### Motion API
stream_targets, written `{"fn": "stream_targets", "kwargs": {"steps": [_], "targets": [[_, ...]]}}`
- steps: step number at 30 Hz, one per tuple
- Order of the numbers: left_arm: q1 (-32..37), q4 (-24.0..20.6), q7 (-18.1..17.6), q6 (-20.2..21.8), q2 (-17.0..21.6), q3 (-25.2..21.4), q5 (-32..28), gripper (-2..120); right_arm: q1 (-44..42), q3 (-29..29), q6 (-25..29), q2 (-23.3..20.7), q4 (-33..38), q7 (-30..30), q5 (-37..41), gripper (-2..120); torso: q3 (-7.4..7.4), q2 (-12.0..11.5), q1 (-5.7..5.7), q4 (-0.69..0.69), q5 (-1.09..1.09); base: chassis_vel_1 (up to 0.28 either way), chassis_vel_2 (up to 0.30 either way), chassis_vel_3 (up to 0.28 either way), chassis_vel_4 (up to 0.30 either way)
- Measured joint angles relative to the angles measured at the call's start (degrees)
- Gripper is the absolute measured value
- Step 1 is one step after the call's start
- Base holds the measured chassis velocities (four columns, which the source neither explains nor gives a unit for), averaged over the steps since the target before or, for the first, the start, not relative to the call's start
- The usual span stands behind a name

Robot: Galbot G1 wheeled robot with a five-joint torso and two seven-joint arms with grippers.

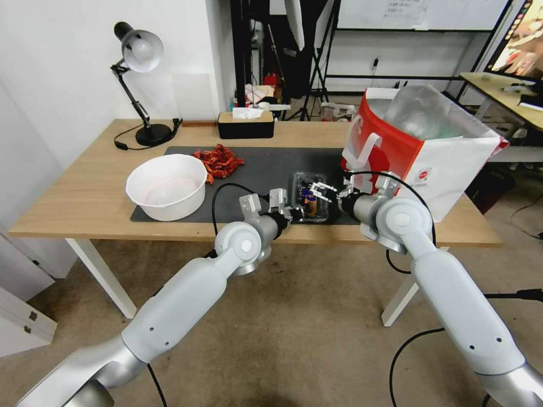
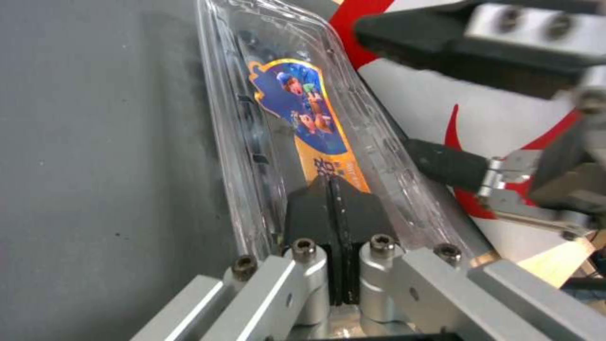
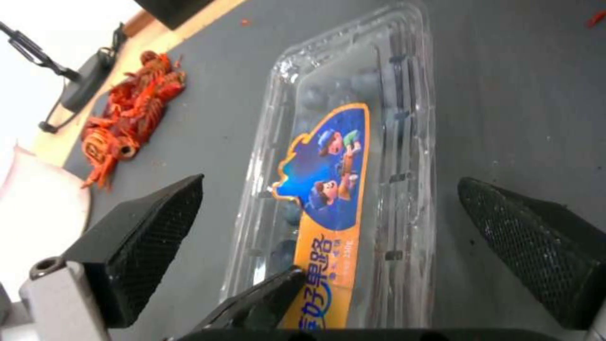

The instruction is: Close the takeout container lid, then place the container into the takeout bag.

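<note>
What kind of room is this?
Probably a lab or studio rather than a kitchen: light stands and a whiteboard behind the table, and a monitor on a desk.

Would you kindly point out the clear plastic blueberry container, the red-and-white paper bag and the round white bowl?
Clear plastic blueberry container [image 3: 353, 189]: right wrist view, on its lid beside the label.
Red-and-white paper bag [image 1: 452, 164]: head view, white side.
Round white bowl [image 1: 169, 203]: head view, outer wall.

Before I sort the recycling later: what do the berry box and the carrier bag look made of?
The takeout container looks like thin, glossy clear plastic: berries and its label show through, and its ribs catch glare. The takeout bag looks like matte paper, creased flat at its folds, with a crinkled clear plastic bag inside.
</note>
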Motion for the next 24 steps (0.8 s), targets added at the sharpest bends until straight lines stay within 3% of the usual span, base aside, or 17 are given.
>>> {"fn": "stream_targets", "kwargs": {"steps": [24], "targets": [[0.0, -1.4, -0.4, 0.0, 0.1, 0.1, -0.1, 0, 2.2, -1.8, -3.1, 1.3, -3.2, 4.3, 1.5, 100, 0.0, 0.0, 0.0, 0.0, 0.0, 0.0, 0.0, 0.0, 0.0]]}}
